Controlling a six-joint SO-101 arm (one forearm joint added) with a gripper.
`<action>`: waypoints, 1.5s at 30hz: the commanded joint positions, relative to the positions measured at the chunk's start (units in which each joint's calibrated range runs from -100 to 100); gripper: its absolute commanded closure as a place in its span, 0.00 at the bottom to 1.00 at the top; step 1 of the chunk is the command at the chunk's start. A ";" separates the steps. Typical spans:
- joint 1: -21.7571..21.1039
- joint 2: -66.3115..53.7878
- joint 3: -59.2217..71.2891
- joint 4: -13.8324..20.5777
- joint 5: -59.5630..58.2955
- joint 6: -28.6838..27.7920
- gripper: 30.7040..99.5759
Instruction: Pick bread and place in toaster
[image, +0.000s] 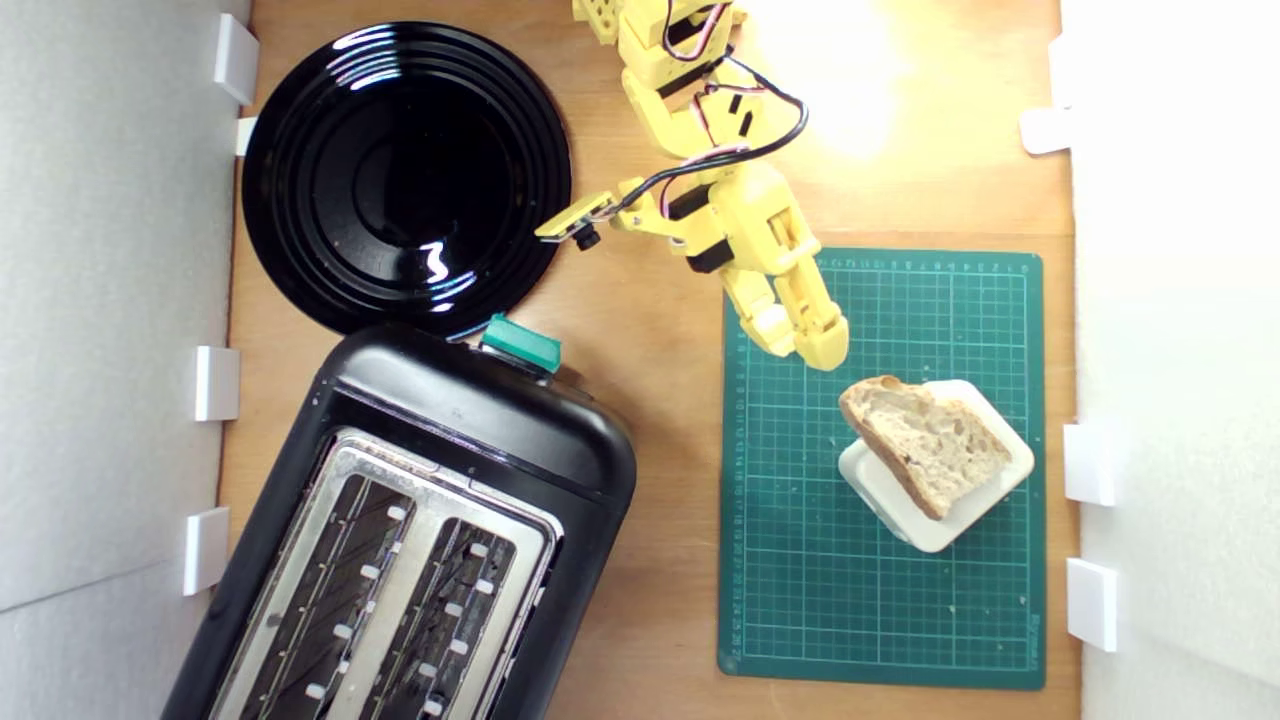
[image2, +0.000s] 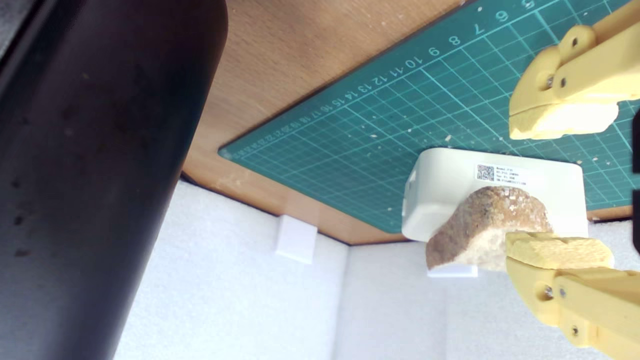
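The yellow claw (image: 805, 345) hovers spread near the bread (image: 925, 440), which rests on a cream block (image: 975, 505) atop the green cutting mat (image: 800, 560)

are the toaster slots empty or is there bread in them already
Empty: both slots of the toaster show only wire guides; the bread lies on the white block.

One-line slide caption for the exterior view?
Open yellow gripper hovers near the bread on its white block; toaster slots empty.

Bare wood (image: 670, 560) between toaster (image: 480, 440) and mat (image: 790, 560).
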 joint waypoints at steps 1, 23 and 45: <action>-0.28 -0.75 -1.72 -0.51 -1.87 0.34 0.32; -2.54 -0.16 -2.08 -0.42 -1.70 -4.47 0.12; -8.74 5.99 -10.89 -3.68 -3.91 -8.39 0.10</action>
